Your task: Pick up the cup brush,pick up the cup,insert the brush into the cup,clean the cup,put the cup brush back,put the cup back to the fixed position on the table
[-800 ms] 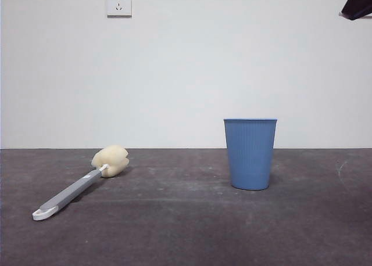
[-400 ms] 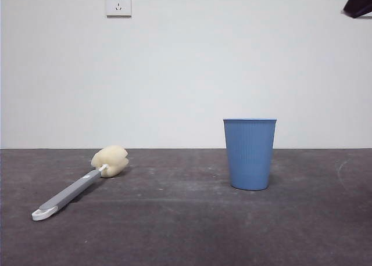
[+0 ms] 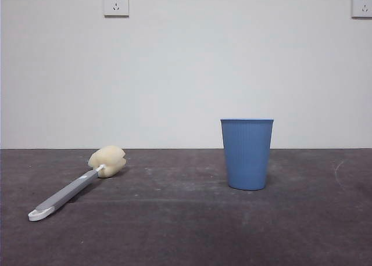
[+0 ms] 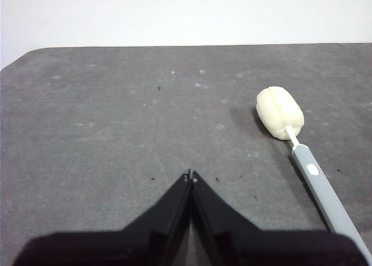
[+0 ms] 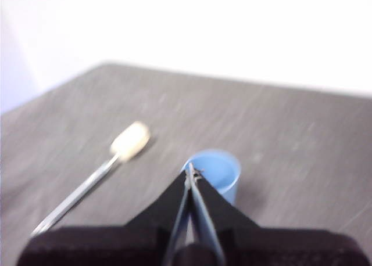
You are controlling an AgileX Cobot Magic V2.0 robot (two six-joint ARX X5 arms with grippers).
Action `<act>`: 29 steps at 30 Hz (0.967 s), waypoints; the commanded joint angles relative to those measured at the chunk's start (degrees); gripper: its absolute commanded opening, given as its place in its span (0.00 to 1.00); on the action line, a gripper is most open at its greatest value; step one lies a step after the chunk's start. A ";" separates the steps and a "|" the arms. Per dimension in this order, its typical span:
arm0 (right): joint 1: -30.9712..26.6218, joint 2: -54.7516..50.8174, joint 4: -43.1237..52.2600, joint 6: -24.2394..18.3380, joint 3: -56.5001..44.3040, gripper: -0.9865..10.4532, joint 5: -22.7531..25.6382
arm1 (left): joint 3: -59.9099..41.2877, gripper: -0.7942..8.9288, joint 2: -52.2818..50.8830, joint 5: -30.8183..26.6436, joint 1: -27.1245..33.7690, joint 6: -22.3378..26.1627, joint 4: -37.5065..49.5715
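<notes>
The cup brush (image 3: 72, 187) lies flat on the table (image 3: 186, 231) at the left, cream-yellow sponge head away from the camera, white looped tip nearest. The blue ribbed cup (image 3: 247, 154) stands upright right of centre. My left gripper (image 4: 190, 176) is shut and empty, held above the table beside the brush (image 4: 288, 126). My right gripper (image 5: 192, 172) is shut and empty, high above the table, with the cup (image 5: 214, 173) and the brush (image 5: 110, 161) below it; that view is blurred. Neither gripper shows in the front view.
A white wall stands behind the table with a socket at the upper left (image 3: 115, 3) and another at the upper right (image 3: 361, 4). The table's far rounded corner (image 4: 35, 54) shows in the left wrist view.
The black arm tip at the top right corner of the front view has left the picture. The cup and brush sit slightly further left in the picture.
</notes>
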 commanded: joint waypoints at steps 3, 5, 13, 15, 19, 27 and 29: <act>-3.82 -7.04 13.53 -0.63 -14.47 0.09 0.35 | -0.76 0.08 -0.11 -0.09 0.20 -0.35 0.15; -5.31 -9.57 16.96 -0.63 -19.34 0.09 0.33 | -0.76 0.08 -0.11 -0.09 0.20 -0.35 0.15; -11.13 -17.00 19.17 -0.66 -31.06 0.09 1.14 | -0.76 0.08 -0.11 -0.09 0.20 -0.35 0.15; -12.20 -18.38 19.23 -0.66 -32.57 0.09 1.14 | -0.76 0.08 -0.11 -0.09 0.20 -0.35 0.15; -13.77 -21.33 19.17 -0.46 -35.85 0.09 1.09 | -0.76 0.08 -0.09 -0.09 0.20 -0.35 0.13; -14.60 -24.41 11.54 -0.59 -36.59 0.09 2.43 | -0.76 0.08 -0.09 -0.11 0.20 -0.35 0.15; -14.58 -24.41 11.50 0.09 -36.59 0.09 2.71 | -0.76 0.08 -0.09 -0.09 0.20 -0.35 0.13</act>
